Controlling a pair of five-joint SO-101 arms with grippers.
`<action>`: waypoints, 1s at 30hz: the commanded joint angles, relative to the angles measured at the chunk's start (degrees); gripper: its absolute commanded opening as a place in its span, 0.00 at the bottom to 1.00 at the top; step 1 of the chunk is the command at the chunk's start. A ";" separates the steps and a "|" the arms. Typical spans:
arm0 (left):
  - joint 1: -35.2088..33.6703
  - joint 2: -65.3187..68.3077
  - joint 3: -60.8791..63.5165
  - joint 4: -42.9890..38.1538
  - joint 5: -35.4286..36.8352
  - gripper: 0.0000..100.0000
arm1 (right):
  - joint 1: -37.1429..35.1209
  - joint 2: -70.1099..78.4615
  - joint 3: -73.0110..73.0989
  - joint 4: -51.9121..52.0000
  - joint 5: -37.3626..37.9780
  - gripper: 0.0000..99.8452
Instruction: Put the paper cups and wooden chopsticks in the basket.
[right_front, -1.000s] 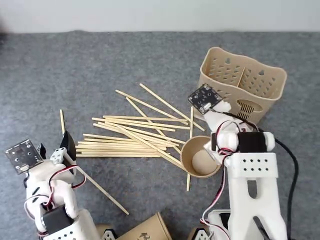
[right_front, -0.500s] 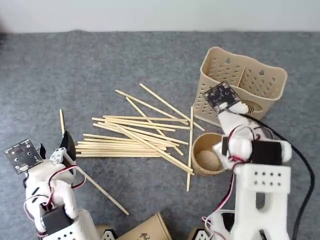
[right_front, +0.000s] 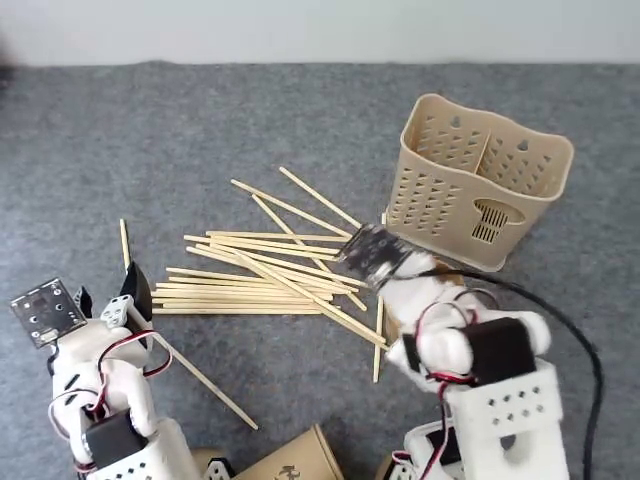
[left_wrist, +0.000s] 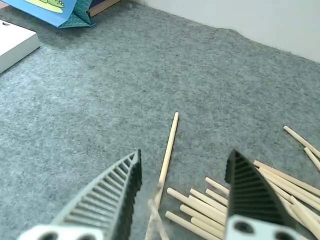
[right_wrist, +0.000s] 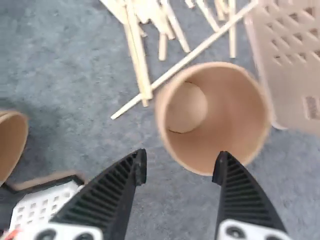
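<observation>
Right gripper (right_wrist: 181, 156), jaws apart, hangs over a paper cup (right_wrist: 240, 115); left gripper (left_wrist: 185, 155), also apart, sits above grey felt surface (right_front: 200, 130) meeting a pale wall (right_front: 300, 30).

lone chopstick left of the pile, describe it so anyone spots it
Find the pile of pale wooden chopsticks on the grey carpet. Off its left end, ahead of the left gripper, lies one thin wooden stick, lying crosswise to the pile.
</observation>
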 joint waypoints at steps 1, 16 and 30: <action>0.00 -0.88 -0.22 -1.32 0.18 0.26 | -5.41 -1.01 4.04 1.54 7.74 0.23; 0.09 -0.88 -0.22 -1.32 0.09 0.26 | -7.34 -1.10 7.30 -2.51 -11.16 0.23; 0.09 -0.88 -0.22 -1.32 0.09 0.26 | -14.90 -1.10 6.42 -5.23 -41.76 0.23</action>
